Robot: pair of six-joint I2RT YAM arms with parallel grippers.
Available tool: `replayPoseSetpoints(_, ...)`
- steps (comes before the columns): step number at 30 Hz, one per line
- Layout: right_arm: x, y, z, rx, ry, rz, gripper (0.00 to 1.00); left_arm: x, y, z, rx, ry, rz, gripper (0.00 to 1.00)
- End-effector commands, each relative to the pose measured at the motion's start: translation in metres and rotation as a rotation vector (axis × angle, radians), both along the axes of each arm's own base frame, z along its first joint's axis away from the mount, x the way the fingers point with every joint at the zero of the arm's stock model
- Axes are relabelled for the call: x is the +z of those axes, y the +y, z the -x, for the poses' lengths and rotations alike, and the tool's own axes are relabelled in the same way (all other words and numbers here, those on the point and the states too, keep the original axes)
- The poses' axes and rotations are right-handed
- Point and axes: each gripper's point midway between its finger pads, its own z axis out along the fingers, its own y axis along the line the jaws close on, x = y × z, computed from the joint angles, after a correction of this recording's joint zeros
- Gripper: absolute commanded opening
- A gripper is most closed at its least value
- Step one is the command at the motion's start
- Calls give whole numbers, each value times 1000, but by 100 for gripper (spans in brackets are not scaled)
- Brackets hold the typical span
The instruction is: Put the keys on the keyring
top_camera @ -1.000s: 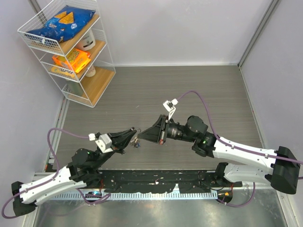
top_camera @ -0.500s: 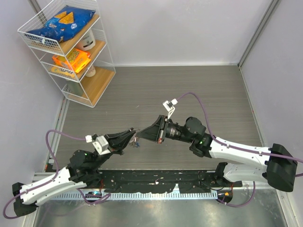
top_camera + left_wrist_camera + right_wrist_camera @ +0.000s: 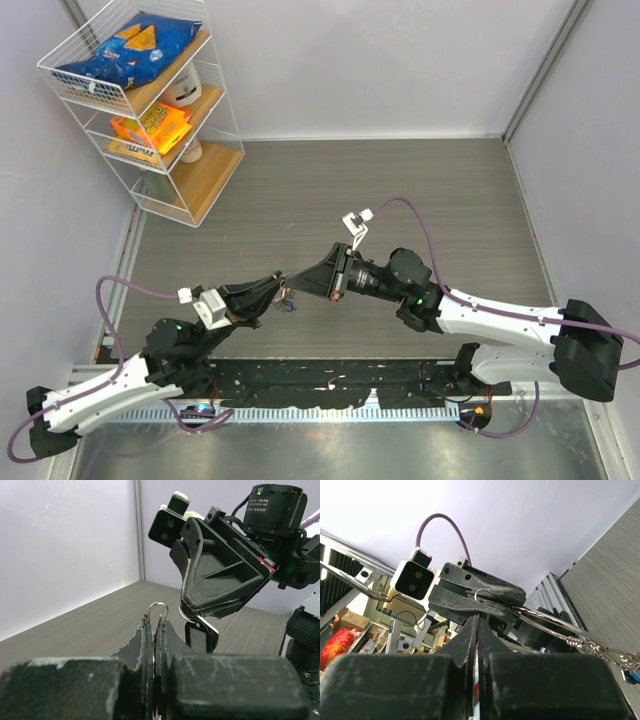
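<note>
My left gripper (image 3: 281, 281) is shut on the keyring (image 3: 158, 603), a thin silver wire loop that sticks up out of its closed fingertips (image 3: 155, 622). My right gripper (image 3: 301, 281) faces it tip to tip, almost touching. Its jaws (image 3: 479, 617) are shut on a small thin wire ring. A dark tag (image 3: 199, 639) hangs on a small ring just under the right fingertips; a blue speck (image 3: 290, 306) shows in the top view. In the right wrist view the keyring (image 3: 476, 596) lies on the left gripper's tip. The keys are hidden.
A white wire shelf rack (image 3: 140, 100) with snack bags stands at the far left corner. Grey walls close in the wooden table (image 3: 420, 180) on three sides. A black perforated rail (image 3: 330, 385) runs along the near edge between the arm bases.
Both grippers have barely moved, tips still meeting. Both grips are unchanged.
</note>
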Motion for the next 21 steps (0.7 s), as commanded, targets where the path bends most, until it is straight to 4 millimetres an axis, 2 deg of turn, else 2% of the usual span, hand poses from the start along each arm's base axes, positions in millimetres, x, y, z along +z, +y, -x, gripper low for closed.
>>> replayPoseSetpoints(1,18,-3,-2,-22,-18,-68,6,24,7,7,-18,-45,92,0)
replayPoseSetpoints(21,16,1,-7,-31,29,-79,6,22,0,11,-49,-73,71,0)
